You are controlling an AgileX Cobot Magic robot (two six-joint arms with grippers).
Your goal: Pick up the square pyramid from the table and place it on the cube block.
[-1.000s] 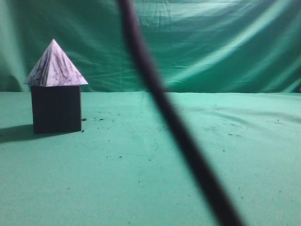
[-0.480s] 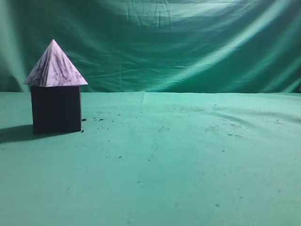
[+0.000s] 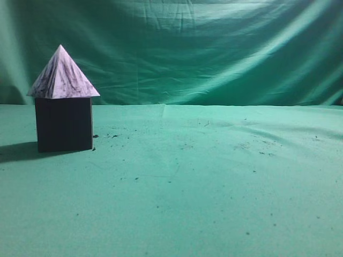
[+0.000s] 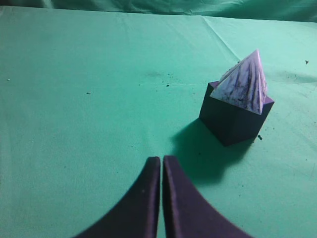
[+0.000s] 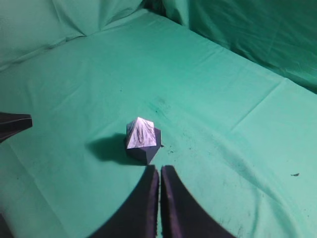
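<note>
The marbled lilac-white square pyramid [image 3: 62, 75] sits upright on top of the dark cube block [image 3: 64, 123] at the left of the green table [image 3: 203, 176]. The pair also shows in the left wrist view, pyramid [image 4: 243, 85] on cube [image 4: 233, 121], and in the right wrist view, pyramid [image 5: 140, 133] on cube [image 5: 148, 151]. My left gripper [image 4: 161, 159] is shut and empty, well short of the cube and to its left. My right gripper [image 5: 159, 169] is shut and empty, raised above the cloth near the cube. Neither gripper shows in the exterior view.
Wrinkled green cloth hangs as a backdrop [image 3: 214, 48] behind the table. Small dark specks dot the cloth. A dark tip of the other arm [image 5: 12, 124] shows at the left edge of the right wrist view.
A dark blurred cable or arm part that crossed the middle of the exterior view one second ago has left the view. The pyramid and cube have not moved.
</note>
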